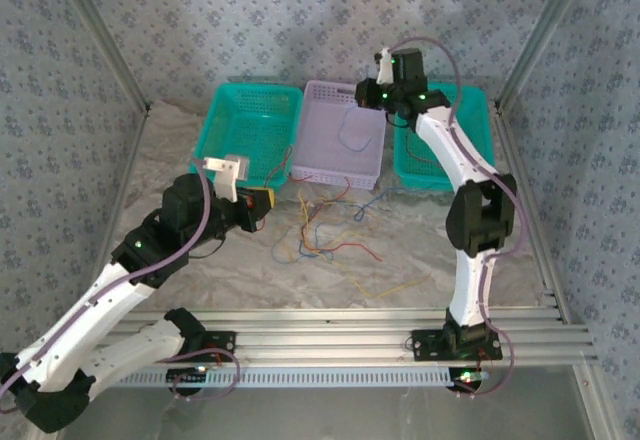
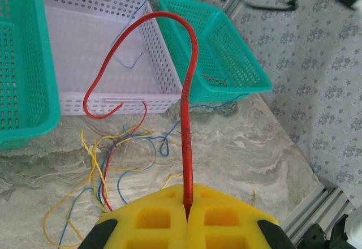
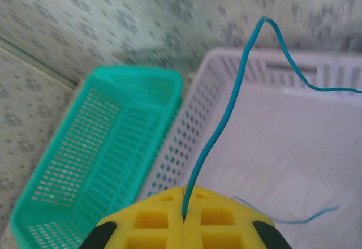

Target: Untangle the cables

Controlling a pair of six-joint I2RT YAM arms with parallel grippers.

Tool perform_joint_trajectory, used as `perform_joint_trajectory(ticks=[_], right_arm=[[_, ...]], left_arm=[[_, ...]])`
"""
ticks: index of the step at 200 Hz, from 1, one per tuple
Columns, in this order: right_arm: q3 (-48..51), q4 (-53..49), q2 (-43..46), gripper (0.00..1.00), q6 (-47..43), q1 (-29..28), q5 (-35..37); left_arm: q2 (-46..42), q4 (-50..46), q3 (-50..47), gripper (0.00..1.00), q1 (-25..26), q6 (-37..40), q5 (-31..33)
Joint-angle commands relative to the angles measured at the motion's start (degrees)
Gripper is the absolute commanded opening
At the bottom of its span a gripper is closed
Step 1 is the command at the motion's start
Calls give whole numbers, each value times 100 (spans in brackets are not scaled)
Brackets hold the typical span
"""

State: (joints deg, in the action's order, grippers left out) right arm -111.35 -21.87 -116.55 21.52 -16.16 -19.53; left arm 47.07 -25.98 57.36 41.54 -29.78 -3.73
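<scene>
Lower left, the left gripper (image 2: 186, 218) pinches a red cable (image 2: 188, 107) tight; mid-frame, the loose cables (image 1: 325, 235) lie tangled; upper centre, the right gripper (image 3: 184, 216) clamps a blue cable (image 3: 218, 141) over the lilac basket (image 3: 283, 147)

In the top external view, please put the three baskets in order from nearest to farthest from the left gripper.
1. Left teal basket: far left, just beyond the left gripper.
2. Lilac basket: in the middle of the row.
3. Right teal basket: far right of the row.
</scene>
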Motion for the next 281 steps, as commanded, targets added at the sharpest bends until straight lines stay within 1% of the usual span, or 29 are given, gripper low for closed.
perform_joint_trajectory(ticks=[1, 32, 58, 77, 90, 108, 128, 149, 174, 187, 226, 257, 281], right_arm=[[-248, -207, -299, 0, 118, -101, -187], [-195, -361, -660, 0, 126, -210, -103], [-68, -464, -693, 0, 99, -272, 69], [-9, -546, -667, 3, 99, -276, 98], [46, -564, -627, 7, 99, -273, 73], [157, -539, -502, 15, 98, -268, 86], [260, -514, -328, 28, 74, -270, 135], [356, -567, -133, 34, 36, -246, 84], [702, -410, 324, 41, 19, -164, 108], [886, -215, 556, 48, 58, -99, 173], [889, -307, 840, 51, 249, 10, 111], [1021, -312, 1073, 51, 347, 52, 6], [1357, -247, 1543, 52, 391, 47, 34]], left_arm=[[-110, -1, 225, 0, 47, 51, -5], [-108, -21, 275, 0, 64, 51, 4], [-77, -7, 275, 0, 74, 45, 13], [-49, 5, 278, 0, 82, 34, 6], [-23, 14, 284, 0, 90, 34, 4], [-5, 25, 293, 0, 97, 26, 12], [34, 23, 292, 0, 95, 16, 13], [64, 41, 302, 0, 113, 12, 19], [129, 60, 314, 0, 118, 16, 33], [170, 80, 323, 0, 126, 23, 21], [361, 104, 410, 0, 142, 34, 7], [435, 132, 425, 0, 168, 21, 25], [528, 189, 456, 0, 174, 20, 56]])
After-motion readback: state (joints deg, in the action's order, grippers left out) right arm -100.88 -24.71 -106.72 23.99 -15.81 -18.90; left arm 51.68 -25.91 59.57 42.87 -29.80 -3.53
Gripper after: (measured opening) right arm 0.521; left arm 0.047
